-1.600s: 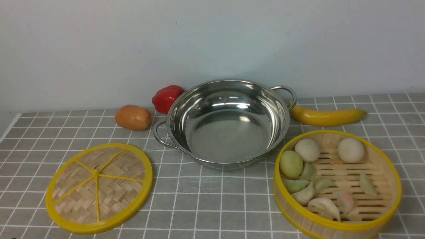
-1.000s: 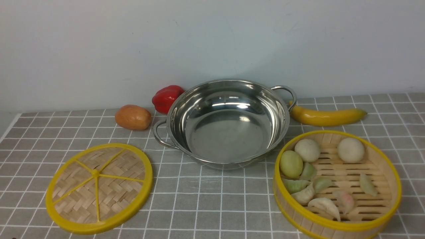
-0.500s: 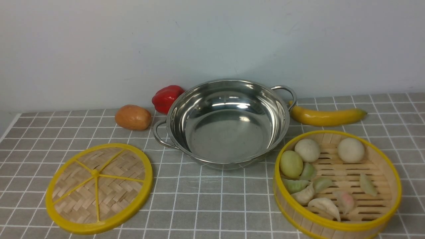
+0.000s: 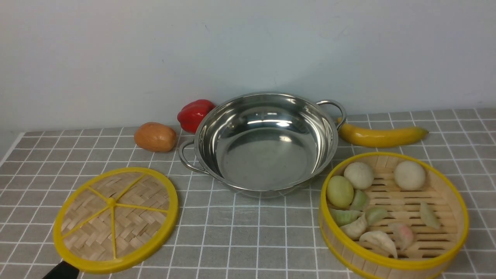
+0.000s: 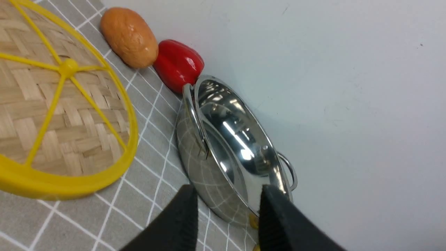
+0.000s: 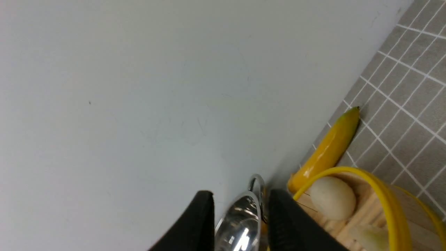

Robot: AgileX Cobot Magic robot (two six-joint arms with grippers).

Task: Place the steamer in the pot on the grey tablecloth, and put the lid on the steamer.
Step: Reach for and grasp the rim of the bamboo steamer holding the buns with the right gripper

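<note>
Grey tablecloth point(image 4: 248, 232) with white squares, flat below a plain pale wall point(image 4: 248, 46). Left gripper point(image 5: 226, 218) and right gripper point(image 6: 240, 219) both spread, holding nothing.

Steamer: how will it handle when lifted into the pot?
Steamer is probably light and fairly stiff: thin bamboo slats, yellow rims. The round buns and loose dumplings would likely roll or slide if it tilts. The smooth rim may be slippery.

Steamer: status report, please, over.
Left gripper open, right gripper open, both empty. Steamer on tablecloth beside pot, not in. Lid flat, untouched. Pot empty.
</note>
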